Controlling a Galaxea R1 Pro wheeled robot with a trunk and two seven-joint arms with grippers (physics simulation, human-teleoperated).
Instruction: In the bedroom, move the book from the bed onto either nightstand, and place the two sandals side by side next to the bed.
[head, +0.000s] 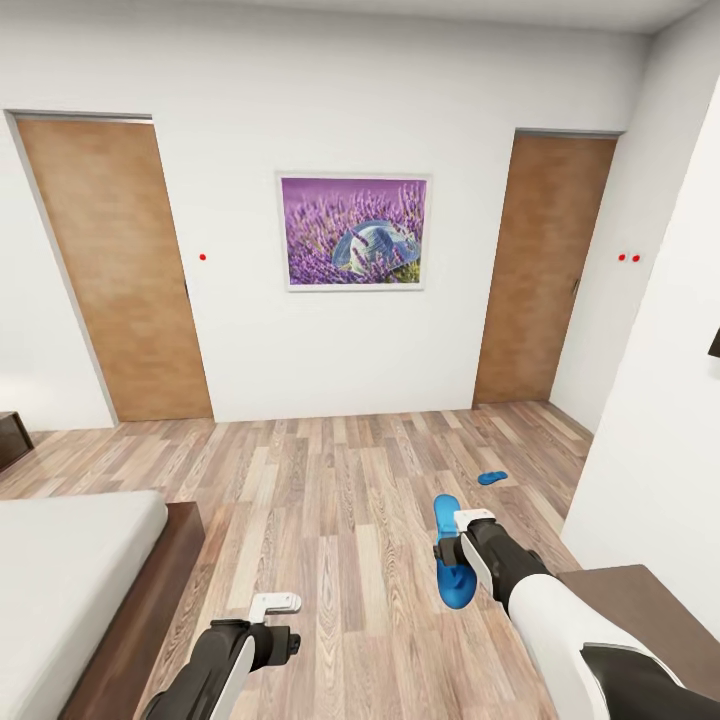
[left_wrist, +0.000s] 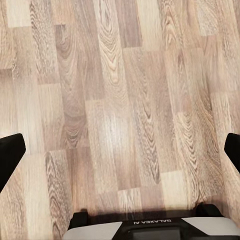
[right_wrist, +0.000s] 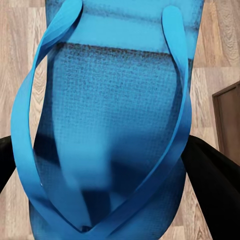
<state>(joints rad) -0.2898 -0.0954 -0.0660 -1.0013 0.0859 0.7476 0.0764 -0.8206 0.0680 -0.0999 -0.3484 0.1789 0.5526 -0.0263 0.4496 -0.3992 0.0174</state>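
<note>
You're gripping one blue sandal (head: 449, 560) in your right gripper (head: 447, 552), another sandal (head: 491, 478) lying beyond, left gripper (head: 283, 622) gaping.

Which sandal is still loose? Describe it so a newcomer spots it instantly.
Start at the right-hand wooden door on the far wall. On the wood floor in front of it lies a small blue sandal, alone. The other sandal is nearer, held in the right tool.

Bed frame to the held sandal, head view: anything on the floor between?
Nothing but bare wood floor between the bed frame and the sandal at the right end effector; the left end effector hangs above that stretch.
</note>
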